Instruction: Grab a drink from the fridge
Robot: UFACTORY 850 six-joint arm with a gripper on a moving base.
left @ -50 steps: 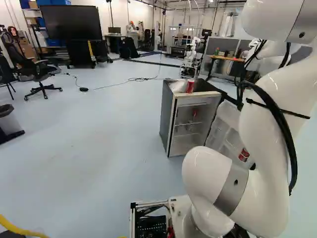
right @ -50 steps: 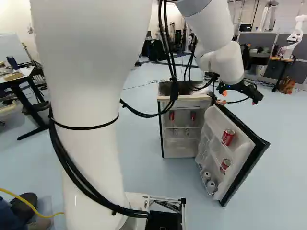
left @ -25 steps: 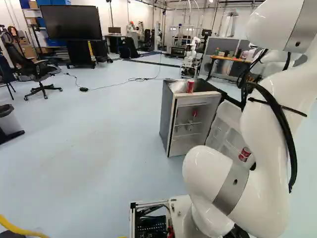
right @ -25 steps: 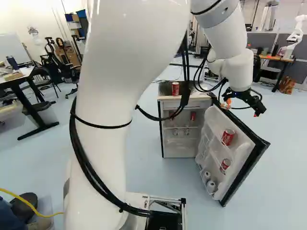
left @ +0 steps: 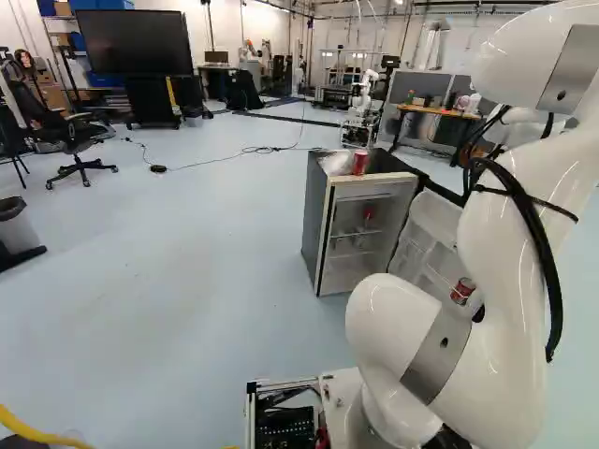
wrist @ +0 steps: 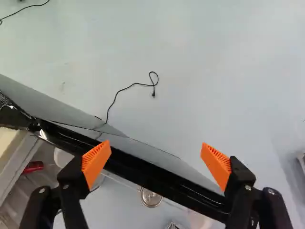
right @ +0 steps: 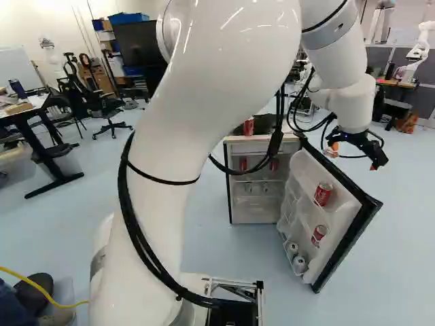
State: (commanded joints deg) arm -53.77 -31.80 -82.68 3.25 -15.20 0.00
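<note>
The gripper [right: 353, 159] is beyond the open fridge door [right: 345, 227] in the right base view, at about its top edge. In the wrist view the gripper [wrist: 156, 157] stands wide open, nothing between its orange pads, with the door's black edge running below. A silver can top [wrist: 150, 197] shows in the door beside that edge; a red can [wrist: 33, 167] lies deeper in the fridge. The door holds an upper red can [right: 323, 194], a lower red can [right: 319, 235] and silver-topped cans [right: 299, 264]. Another red can [left: 360, 163] stands on the fridge [left: 316, 220].
A loose black cable [wrist: 135, 84] lies on the floor beyond the door. An office chair [left: 77, 140] and a large screen [left: 133, 43] stand far left. Another robot [right: 421, 47] is by a desk at the back right. A table [right: 30, 112] stands at the left of the right base view.
The arm has swung to the right in the right base view, carrying the open gripper right and slightly lower, past the door's upper edge. The base and fridge have stayed in place.
</note>
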